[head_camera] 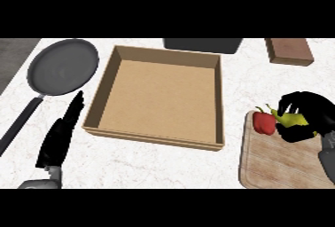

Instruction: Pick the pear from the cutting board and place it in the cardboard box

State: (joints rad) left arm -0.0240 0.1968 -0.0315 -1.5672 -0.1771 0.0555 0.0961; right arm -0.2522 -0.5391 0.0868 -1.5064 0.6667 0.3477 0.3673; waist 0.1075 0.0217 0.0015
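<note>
A yellow-green pear (292, 119) sits at the top of the wooden cutting board (274, 164) at the right, mostly hidden by my right hand (306, 114), whose fingers and thumb curl round it. A red pepper (264, 123) lies on the board just left of the pear, touching it. The open cardboard box (107, 84) stands in the middle of the counter, with nothing inside. My left hand (62, 133) rests at the lower left with its fingers straight, pointing up beside the box's left wall.
A dark frying pan (62, 66) lies at the upper left, its handle (20, 124) running down-left past my left hand. A dark container (201, 44) sits behind the box. A brown block (288, 51) lies at the upper right.
</note>
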